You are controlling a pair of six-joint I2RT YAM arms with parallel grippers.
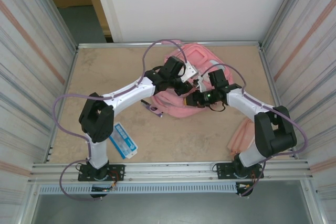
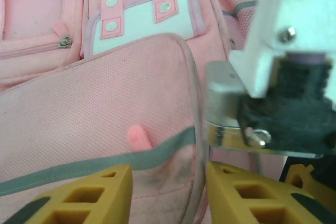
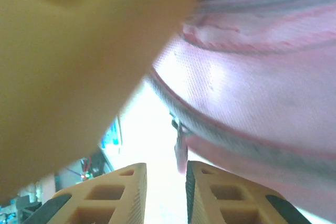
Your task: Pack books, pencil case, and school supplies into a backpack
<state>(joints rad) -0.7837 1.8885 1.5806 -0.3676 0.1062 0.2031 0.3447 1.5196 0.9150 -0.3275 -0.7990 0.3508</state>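
Backpack [image 1: 195, 57] fabric, soft and pink, is being seen at the far middle of the desk [image 1: 105, 77]. Much of it is being covered from above by both arms, so its outline is being cut off in the top view.

From the left wrist it is being shown close up: a white patch [image 2: 142, 22] with pink snap tabs, a zipped pocket at the upper left, and a large flap edged in grey piping. The left end effector [image 2: 168, 182] is being held over that flap with its yellow fingers moderately apart. The piped edge is being seen running down between them, and whether either finger is touching the cloth cannot be told. A white bracket [image 2: 283, 35] on dark hardware is being seen blocking the right side, too blurred to read fully.

From the right wrist, the right end effector [image 3: 165, 182] is being shown with only a narrow gap between its fingers. A zipper pull [image 3: 181, 153], thinner than that gap, is being seen hanging into its top. A tan blur at the upper left cannot be identified.

On the desk, the pencil case [image 1: 125, 141] is being seen lying just beside the left arm's base, and a pen [image 1: 156, 109] is lying near the backpack's near-left edge. The pink ribbed book [image 1: 242, 135] is being partly hidden behind the right arm.
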